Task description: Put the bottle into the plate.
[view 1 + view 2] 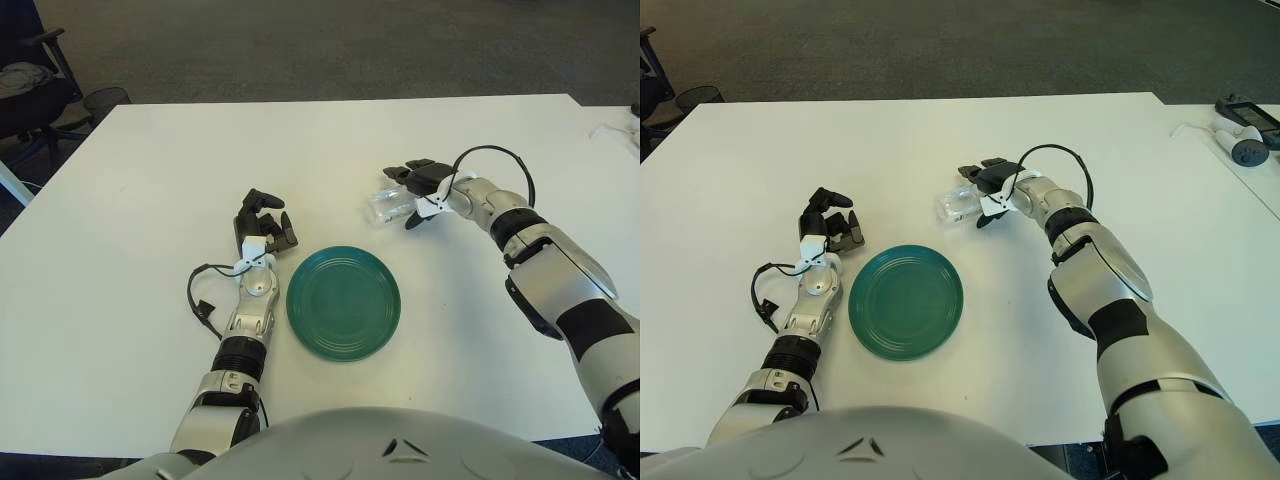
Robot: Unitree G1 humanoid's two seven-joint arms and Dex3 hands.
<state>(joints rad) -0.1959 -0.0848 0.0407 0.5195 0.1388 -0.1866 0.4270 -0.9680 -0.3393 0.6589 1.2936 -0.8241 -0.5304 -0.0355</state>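
The right hand (418, 182) had its fingers spread wide at the clear bottle (386, 205) lying on the worktop (150, 170), well short of the empty green plate (344, 303), while the left hand (262, 226) sat half-curled, holding nothing, beside the plate.

Desk layout from my head camera.
I see the plate (343, 304) on the desk (120, 200) near me, the left hand (263, 228) just left of it, and the bottle (388, 204) lying behind and right of the plate, the right hand (425, 182) at its right end.
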